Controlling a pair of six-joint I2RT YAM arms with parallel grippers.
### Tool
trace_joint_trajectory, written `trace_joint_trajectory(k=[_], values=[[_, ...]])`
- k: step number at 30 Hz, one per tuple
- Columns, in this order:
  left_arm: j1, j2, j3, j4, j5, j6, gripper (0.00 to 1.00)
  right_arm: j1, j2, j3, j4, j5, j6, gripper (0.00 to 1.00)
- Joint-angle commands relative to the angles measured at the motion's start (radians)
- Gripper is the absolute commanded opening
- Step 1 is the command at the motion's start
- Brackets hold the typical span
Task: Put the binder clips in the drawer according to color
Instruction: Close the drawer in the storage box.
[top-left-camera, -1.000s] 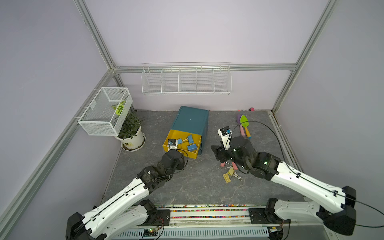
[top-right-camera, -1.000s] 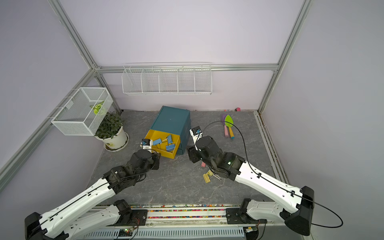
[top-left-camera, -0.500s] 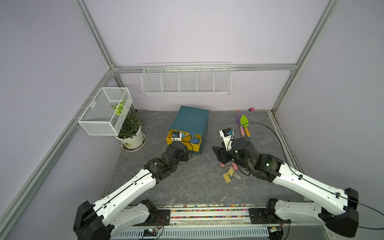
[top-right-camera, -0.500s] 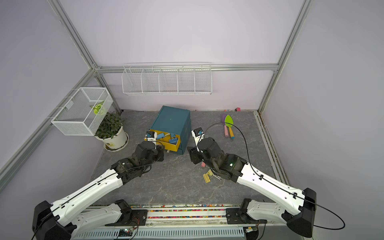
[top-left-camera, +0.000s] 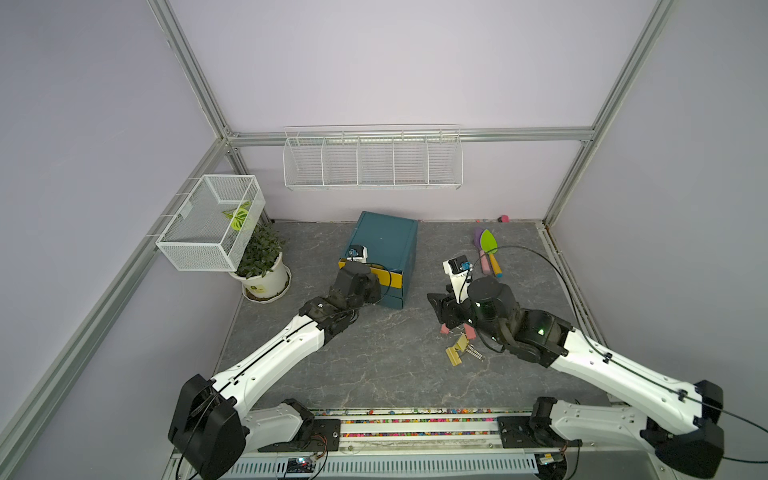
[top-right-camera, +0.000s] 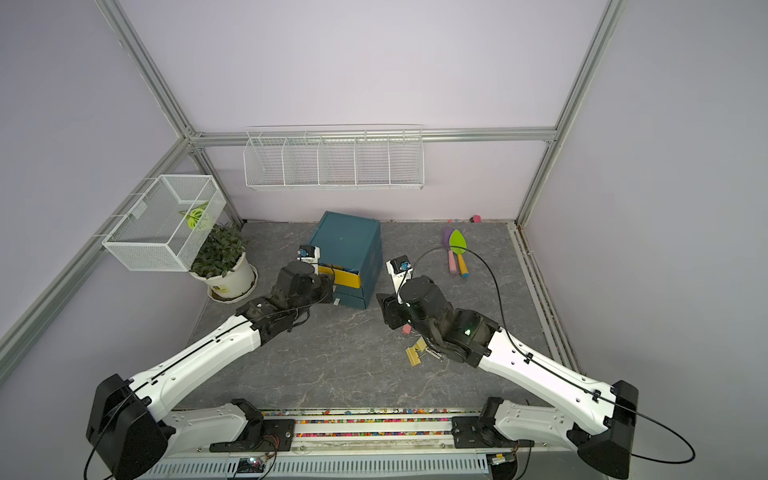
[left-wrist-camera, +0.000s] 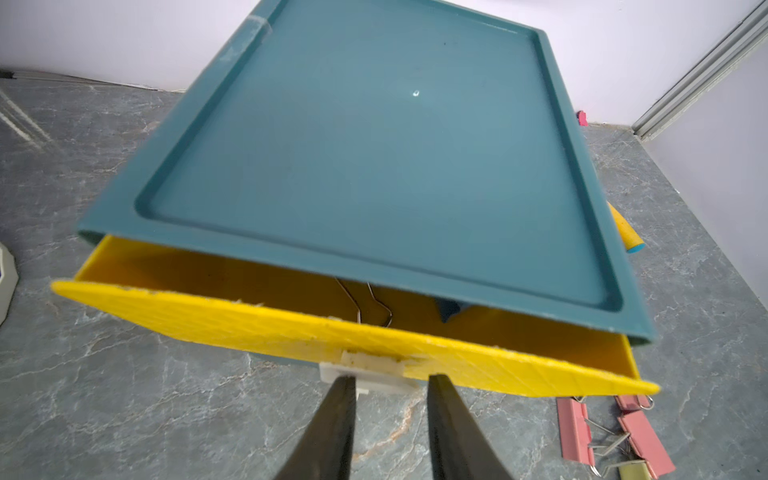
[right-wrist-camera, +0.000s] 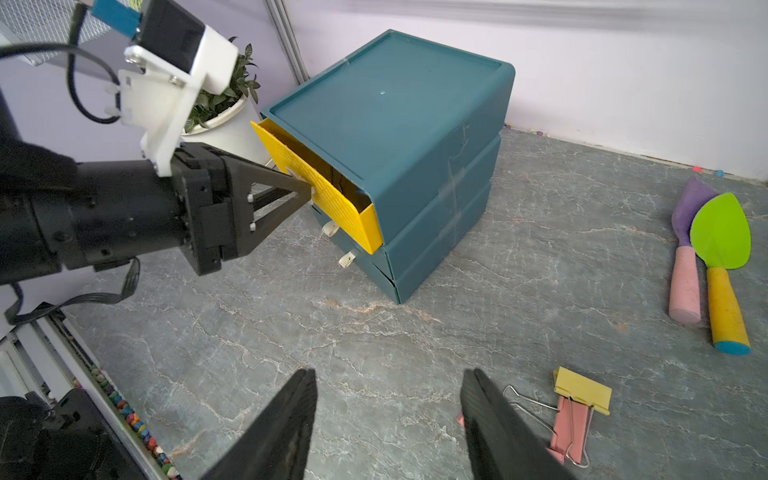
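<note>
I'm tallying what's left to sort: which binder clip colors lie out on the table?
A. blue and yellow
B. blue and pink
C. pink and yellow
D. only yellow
C: pink binder clips and a yellow binder clip lie on the table. No blue clip lies out there; a blue piece shows inside the yellow top drawer.

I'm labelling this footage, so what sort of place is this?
Probably a robot test booth: metal frame with plain walls, two robot arms, and props like a drawer cabinet and potted plant.
</note>
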Motion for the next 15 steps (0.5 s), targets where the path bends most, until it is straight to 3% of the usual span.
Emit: trace_joint_trajectory(k=[1,12,15], values=[[0.008,0.029,0.045,0.038,0.032,0.027,0.35,-0.006,-0.015,-0.019,-0.014,0.005,0.014,0.62],[0.016,0.051,0.06,0.043,0.043,0.008,0.35,-0.005,-0.018,-0.028,-0.018,0.015,0.018,0.62],[0.016,0.018,0.029,0.029,0.043,-0.028,0.42,-0.005,-0.024,-0.035,-0.021,0.026,0.019,0.62]])
